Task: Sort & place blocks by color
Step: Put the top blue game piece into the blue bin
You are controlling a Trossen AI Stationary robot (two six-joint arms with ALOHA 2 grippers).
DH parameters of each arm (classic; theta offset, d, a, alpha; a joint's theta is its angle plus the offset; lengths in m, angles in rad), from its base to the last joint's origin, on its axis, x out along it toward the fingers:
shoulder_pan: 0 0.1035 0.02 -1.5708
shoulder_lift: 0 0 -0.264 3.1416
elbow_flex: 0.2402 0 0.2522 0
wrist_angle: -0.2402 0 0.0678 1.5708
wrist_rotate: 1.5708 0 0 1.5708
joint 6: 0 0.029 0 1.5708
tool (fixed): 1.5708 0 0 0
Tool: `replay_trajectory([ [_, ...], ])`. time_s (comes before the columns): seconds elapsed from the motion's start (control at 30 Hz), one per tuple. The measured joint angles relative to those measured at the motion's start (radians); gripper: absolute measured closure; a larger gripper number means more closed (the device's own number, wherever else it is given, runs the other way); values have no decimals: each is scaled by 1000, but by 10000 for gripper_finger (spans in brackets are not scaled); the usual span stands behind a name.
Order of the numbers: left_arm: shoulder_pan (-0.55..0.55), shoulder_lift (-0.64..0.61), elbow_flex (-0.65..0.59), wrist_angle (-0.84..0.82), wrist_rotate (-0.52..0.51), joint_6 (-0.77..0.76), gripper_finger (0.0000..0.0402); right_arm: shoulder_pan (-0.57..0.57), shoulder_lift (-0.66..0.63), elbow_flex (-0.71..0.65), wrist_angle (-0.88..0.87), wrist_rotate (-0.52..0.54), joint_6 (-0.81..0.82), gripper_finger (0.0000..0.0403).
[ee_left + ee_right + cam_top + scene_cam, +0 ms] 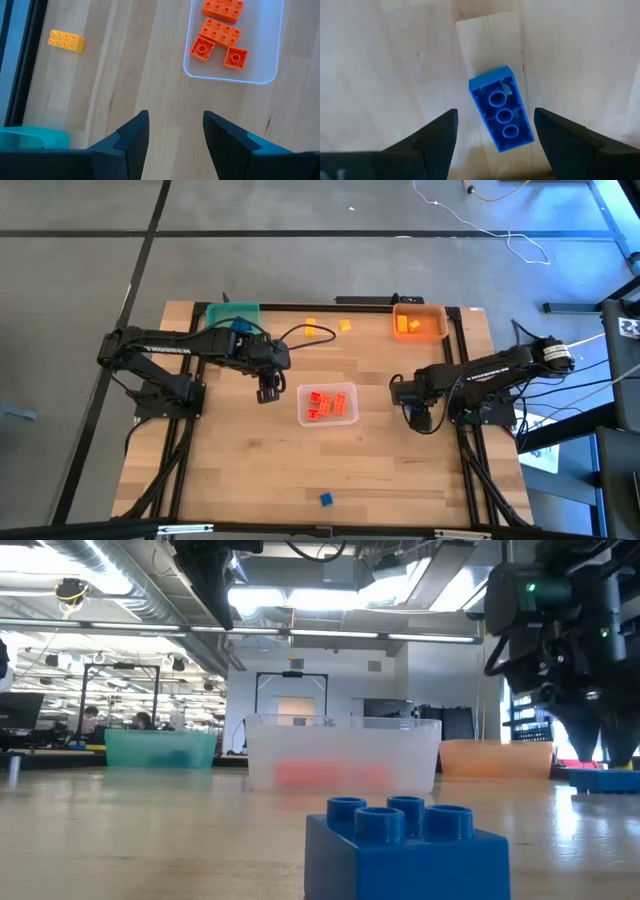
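My right gripper (421, 420) points down at the table's right side, open. A blue block (502, 115) lies on the wood between its fingers, hollow underside up, with a gap on either side. Seen from table height, my right gripper (603, 745) stands just over that blue block (605, 780). My left gripper (267, 392) hangs open and empty above the table, left of the clear bin (345, 420), which holds several red-orange blocks (220, 35). A second blue block (326, 499) rests near the front edge. Two yellow blocks (310, 327) (345, 325) lie at the far side.
A teal bin (232, 315) stands at the far left. An orange bin (432, 335) with yellow-orange blocks stands at the far right. The wood between the clear bin and the front edge is bare except for the blue block there.
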Motion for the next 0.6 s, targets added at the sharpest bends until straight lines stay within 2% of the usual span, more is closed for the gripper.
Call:
replay_trajectory([
  [0.2,0,0,0,0,0,0,224,0,121,0,9,32,7,139],
  [0.47,0,0,0,-1,0,1,224,0,264,8,27,24,-2,141],
  [0.6,0,0,0,-1,0,1,224,0,280,10,33,15,-2,174],
])
